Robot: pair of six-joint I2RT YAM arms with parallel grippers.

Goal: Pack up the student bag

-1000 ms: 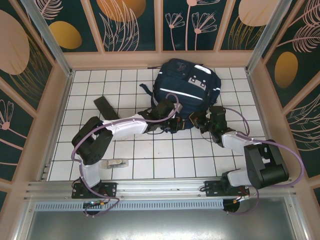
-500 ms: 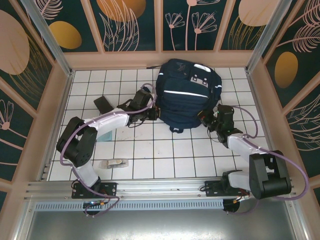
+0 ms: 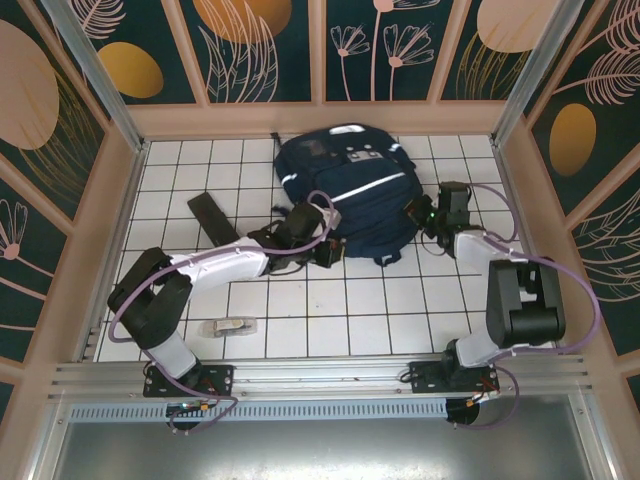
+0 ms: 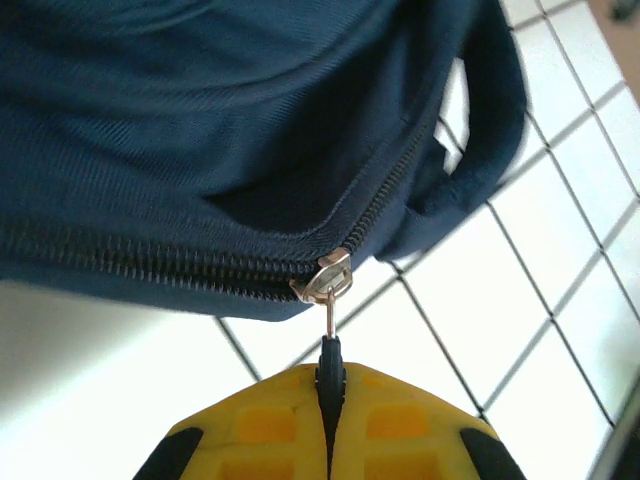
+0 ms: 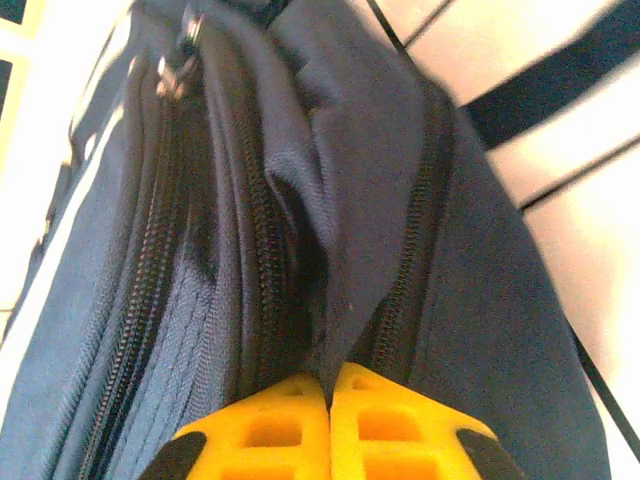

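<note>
The left pincer (image 4: 330, 392) is pinched shut on the black pull tab (image 4: 329, 358) of a zip. The metal slider (image 4: 326, 279) sits just beyond its tips, at a corner of the student bag (image 3: 360, 165). How far this zip is open I cannot tell. The right pincer (image 5: 330, 395) is closed on a fold of the bag's cloth between two zip lines. Seen from above, the bag lies just ahead of both pincers, one on either side of it. A flat black case (image 3: 213, 218) and a small clear item (image 3: 232, 325) lie well apart from the left pincer, outside the bag. Packing looks barely begun, and the step in hand seems to be working the zip. Next, the left should draw the tab along the teeth while the right holds the cloth taut.
</note>
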